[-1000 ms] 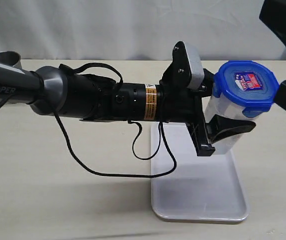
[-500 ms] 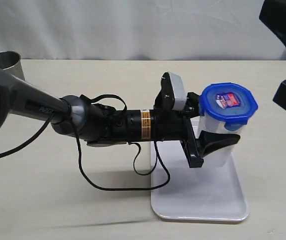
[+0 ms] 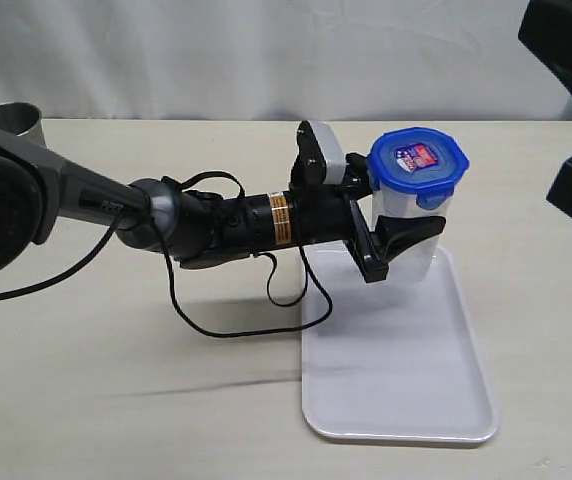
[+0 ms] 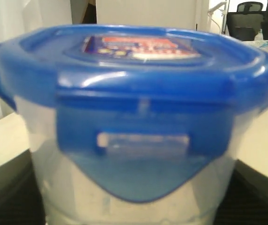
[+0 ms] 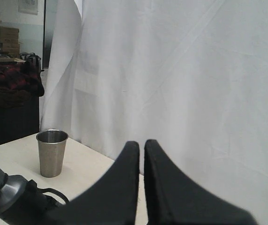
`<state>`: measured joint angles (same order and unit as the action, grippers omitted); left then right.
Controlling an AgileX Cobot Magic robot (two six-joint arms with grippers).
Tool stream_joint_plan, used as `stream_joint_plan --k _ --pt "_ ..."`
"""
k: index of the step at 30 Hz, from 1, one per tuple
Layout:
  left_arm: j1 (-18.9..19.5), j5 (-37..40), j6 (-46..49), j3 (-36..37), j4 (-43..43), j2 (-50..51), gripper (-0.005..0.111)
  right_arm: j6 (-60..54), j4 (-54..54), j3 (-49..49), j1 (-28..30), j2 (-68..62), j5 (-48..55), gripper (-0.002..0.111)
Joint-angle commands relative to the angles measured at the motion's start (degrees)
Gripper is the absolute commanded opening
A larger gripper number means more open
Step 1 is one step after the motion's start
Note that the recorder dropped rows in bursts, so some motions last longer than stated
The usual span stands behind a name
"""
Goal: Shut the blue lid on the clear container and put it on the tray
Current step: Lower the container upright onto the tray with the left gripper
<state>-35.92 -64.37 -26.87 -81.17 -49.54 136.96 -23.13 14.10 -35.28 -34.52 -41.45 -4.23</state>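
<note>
Exterior view: the far finger of the left gripper [image 3: 416, 222] is hidden behind the clear container [image 3: 398, 208]; whether the container's base, below the near finger, touches the tray [image 3: 396, 385] cannot be told. Left wrist view: the container's lower wall is cut off, and the sticker [image 4: 141, 46] print on the blue lid [image 4: 138, 79] is blurred.
</note>
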Motion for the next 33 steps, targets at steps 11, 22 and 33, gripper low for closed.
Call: stream_joint_plan --k 11,22,33 --pt "-0.8 7.9 -5.1 -3.6 -6.0 1.5 0.0 0.0 0.2 0.2 0.4 0.2 -0.2 0.005" --pt "-0.4 5.3 -8.7 -3.6 -3.9 1.5 0.059 0.0 0.5 0.3 0.4 0.2 0.2 0.005" --pt "0.2 8.4 -9.2 -3.6 -7.0 1.5 0.099 0.4 0.5 0.3 0.4 0.2 0.2 0.005"
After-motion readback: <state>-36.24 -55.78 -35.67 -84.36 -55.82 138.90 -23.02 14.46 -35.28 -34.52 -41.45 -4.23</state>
